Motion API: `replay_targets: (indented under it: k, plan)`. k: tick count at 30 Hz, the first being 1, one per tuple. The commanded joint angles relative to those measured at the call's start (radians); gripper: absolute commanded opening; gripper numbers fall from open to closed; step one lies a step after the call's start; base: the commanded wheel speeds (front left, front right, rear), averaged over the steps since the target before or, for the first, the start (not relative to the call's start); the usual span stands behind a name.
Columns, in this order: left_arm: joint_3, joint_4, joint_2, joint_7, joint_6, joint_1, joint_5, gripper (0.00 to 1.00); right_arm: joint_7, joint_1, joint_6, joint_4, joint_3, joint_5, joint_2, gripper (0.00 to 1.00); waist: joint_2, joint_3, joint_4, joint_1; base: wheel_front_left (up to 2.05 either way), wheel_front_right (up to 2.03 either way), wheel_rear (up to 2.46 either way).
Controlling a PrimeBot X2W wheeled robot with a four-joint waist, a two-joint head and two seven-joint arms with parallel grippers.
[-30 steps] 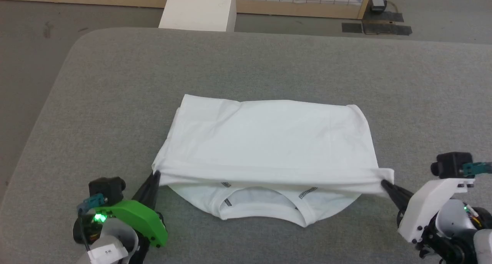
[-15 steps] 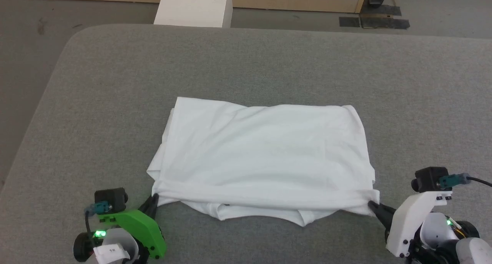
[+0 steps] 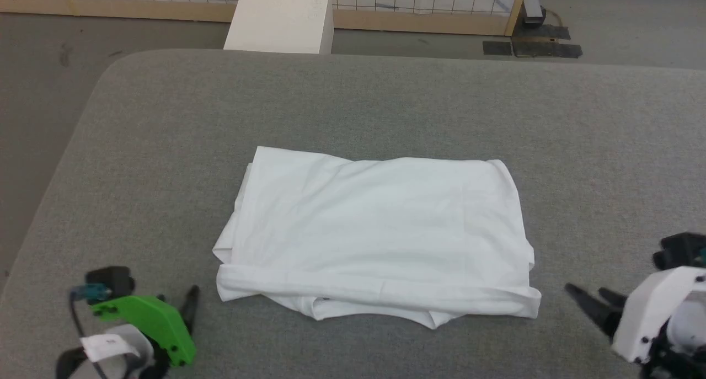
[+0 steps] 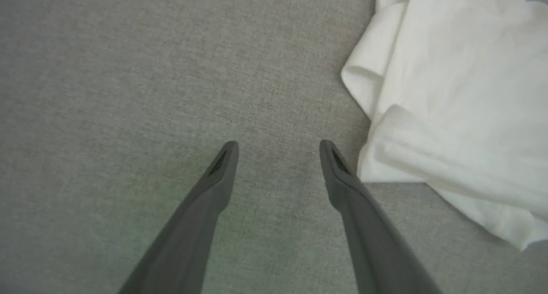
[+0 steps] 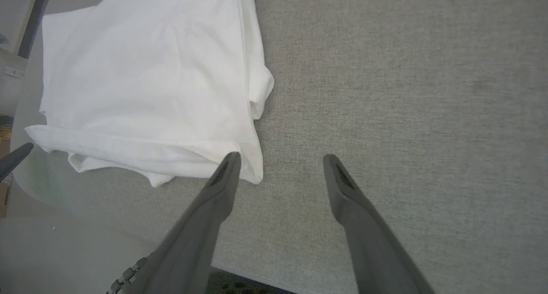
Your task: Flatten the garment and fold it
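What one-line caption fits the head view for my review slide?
Folded white shirt on the grey table, left gripper and right gripper open and clear of its near corners.

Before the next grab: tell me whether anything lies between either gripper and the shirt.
Nothing visible does. Bare grey tabletop separates the open left gripper from the white shirt at one near corner, and the open right gripper from its other near corner.

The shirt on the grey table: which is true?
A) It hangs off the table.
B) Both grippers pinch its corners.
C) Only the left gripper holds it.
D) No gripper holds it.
D: the shirt lies folded, with the left gripper and the right gripper open beside it.
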Motion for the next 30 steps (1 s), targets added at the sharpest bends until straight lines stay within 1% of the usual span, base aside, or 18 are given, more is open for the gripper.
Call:
replay_targets:
  k: [1,4,6,8,10,11,13,14,16,20,24,30]
  plan:
    - [0.022,-0.032,0.029,-0.005,0.023,0.018,-0.009,1.00,0.012,-0.019,-0.001,-0.022,-0.022,0.005,-0.009,1.00,-0.0001,0.003,0.000,0.0001,0.00,0.00,0.00]
    - [0.083,-0.119,0.070,-0.086,0.069,0.021,0.008,1.00,0.032,-0.070,-0.001,-0.048,-0.057,0.004,-0.013,1.00,-0.0001,0.014,0.002,0.0001,0.00,0.00,0.00]
    - [0.120,-0.175,0.081,-0.177,0.094,0.015,0.039,1.00,0.042,-0.108,-0.001,-0.045,-0.059,-0.005,-0.018,1.00,-0.0001,0.025,0.005,0.0001,0.00,0.00,0.00]
    - [0.139,-0.218,0.092,-0.270,0.118,0.006,0.091,1.00,0.049,-0.147,-0.001,-0.028,-0.043,-0.013,-0.025,1.00,-0.0001,0.040,0.009,0.0001,0.00,0.00,0.00]
    - [0.156,-0.257,0.090,-0.326,0.138,-0.007,0.157,1.00,0.051,-0.189,-0.001,-0.002,-0.019,-0.017,-0.028,1.00,-0.0001,0.060,0.013,0.0001,0.00,0.00,0.00]
    - [0.166,-0.274,0.084,-0.338,0.146,-0.012,0.188,1.00,0.051,-0.207,-0.001,0.014,-0.007,-0.017,-0.031,1.00,-0.0001,0.067,0.015,0.0001,0.00,0.00,0.00]
    - [0.198,-0.328,0.062,-0.347,0.160,-0.027,0.275,1.00,0.052,-0.244,-0.001,0.046,0.028,-0.022,-0.040,1.00,-0.0001,0.093,0.023,0.0001,0.00,0.00,0.00]
    - [0.228,-0.371,0.039,-0.347,0.160,-0.033,0.333,1.00,0.048,-0.265,-0.001,0.065,0.043,-0.023,-0.042,1.00,-0.0001,0.107,0.027,0.0001,0.00,0.00,0.00]
    - [0.273,-0.443,-0.008,-0.348,0.147,-0.027,0.435,1.00,0.041,-0.300,-0.001,0.097,0.079,-0.027,-0.046,1.00,-0.0001,0.130,0.032,0.0001,0.00,0.00,0.00]
    - [0.317,-0.502,-0.092,-0.348,0.093,0.004,0.565,1.00,0.026,-0.360,-0.001,0.171,0.136,-0.034,-0.056,1.00,-0.0001,0.170,0.041,0.0001,0.00,0.00,0.00]
    - [0.357,-0.496,-0.155,-0.348,0.045,0.022,0.622,1.00,0.014,-0.394,-0.001,0.248,0.173,-0.044,-0.069,1.00,-0.0001,0.191,0.049,0.0001,0.00,0.00,0.00]
    - [0.413,-0.476,-0.216,-0.348,-0.018,0.033,0.670,1.00,0.001,-0.410,-0.001,0.322,0.240,-0.027,-0.058,1.00,-0.0001,0.201,0.054,0.0001,0.00,0.00,0.00]
